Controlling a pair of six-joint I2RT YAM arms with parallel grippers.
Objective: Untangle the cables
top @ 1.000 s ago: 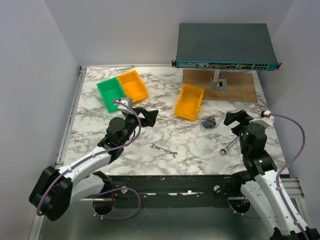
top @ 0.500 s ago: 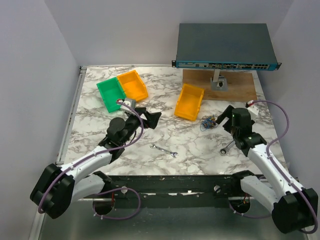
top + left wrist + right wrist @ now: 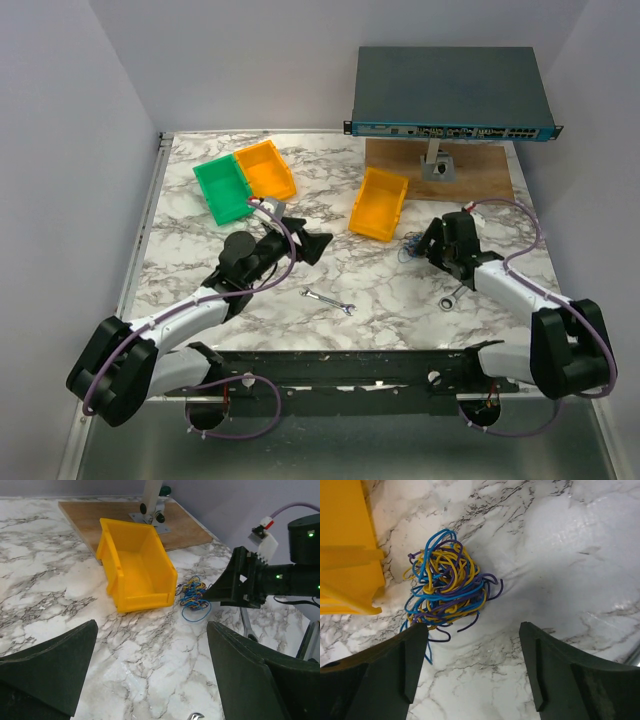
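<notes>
Cables (image 3: 445,587) tangled beside yellow bin (image 3: 345,540), desk (image 3: 380,290) right half. R gripper (image 3: 472,630) apart, just short of them; L gripper (image 3: 151,630) apart, empty.

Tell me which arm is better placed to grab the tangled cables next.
Right. The right fingers are open just short of the cables, aimed at them; the left fingers sit farther away.

A lab test bench: marble-look table (image 3: 380,290), rack-mount network switch (image 3: 450,90), plastic parts bins (image 3: 378,203).
</notes>
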